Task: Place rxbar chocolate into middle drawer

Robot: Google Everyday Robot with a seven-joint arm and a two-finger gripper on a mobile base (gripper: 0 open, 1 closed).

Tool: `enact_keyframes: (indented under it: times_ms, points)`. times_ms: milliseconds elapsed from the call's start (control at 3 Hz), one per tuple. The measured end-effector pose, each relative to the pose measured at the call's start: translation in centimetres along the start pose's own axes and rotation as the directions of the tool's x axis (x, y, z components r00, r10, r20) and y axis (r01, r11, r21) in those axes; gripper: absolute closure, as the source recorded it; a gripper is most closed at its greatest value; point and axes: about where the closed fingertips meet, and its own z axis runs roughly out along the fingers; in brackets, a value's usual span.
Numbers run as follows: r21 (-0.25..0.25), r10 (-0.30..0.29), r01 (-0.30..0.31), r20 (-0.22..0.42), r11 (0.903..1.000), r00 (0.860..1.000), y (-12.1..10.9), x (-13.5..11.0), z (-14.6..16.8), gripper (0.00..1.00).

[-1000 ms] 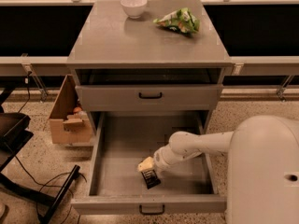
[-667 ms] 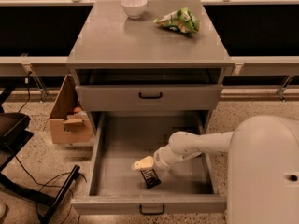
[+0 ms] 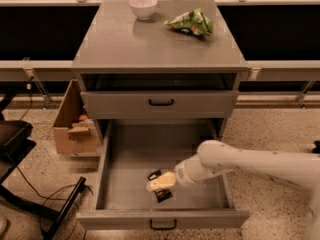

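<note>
The middle drawer (image 3: 125, 156) is pulled out wide, with a grey floor and a small black handle on its front. My gripper (image 3: 161, 182) reaches in from the right on a white arm (image 3: 240, 161) and sits low over the front middle of the drawer floor. It is open above the rxbar chocolate (image 3: 163, 195), a dark bar whose ends show above and below the pale finger. The bar lies on the drawer floor.
A closed grey drawer face (image 3: 160, 104) with a black handle is above the open drawer. On the cabinet top stand a white bowl (image 3: 143, 6) and a green-and-white snack bag (image 3: 191, 23). A cardboard box (image 3: 75, 129) sits on the floor at left, beside black chair legs (image 3: 60, 211).
My gripper has risen over the drawer floor without the bar. The bar now shows on both sides of the finger instead of only below it.
</note>
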Motion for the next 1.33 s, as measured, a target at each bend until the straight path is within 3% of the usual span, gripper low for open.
enact_keyframes:
  times_ms: [333,667,1000,1333]
  points:
    - [0.004,-0.123,0.124,-0.051,0.9923,0.991,3.6,4.6,-6.8,0.0]
    - [0.039,-0.229,0.234,-0.108,0.9714,0.967,5.9,6.3,-13.2,0.0]
    - [0.096,-0.252,0.265,-0.131,0.9596,0.959,6.5,6.0,-18.9,0.0]
    - [0.187,-0.183,0.194,-0.074,0.963,0.98,7.0,6.6,-23.6,0.0]
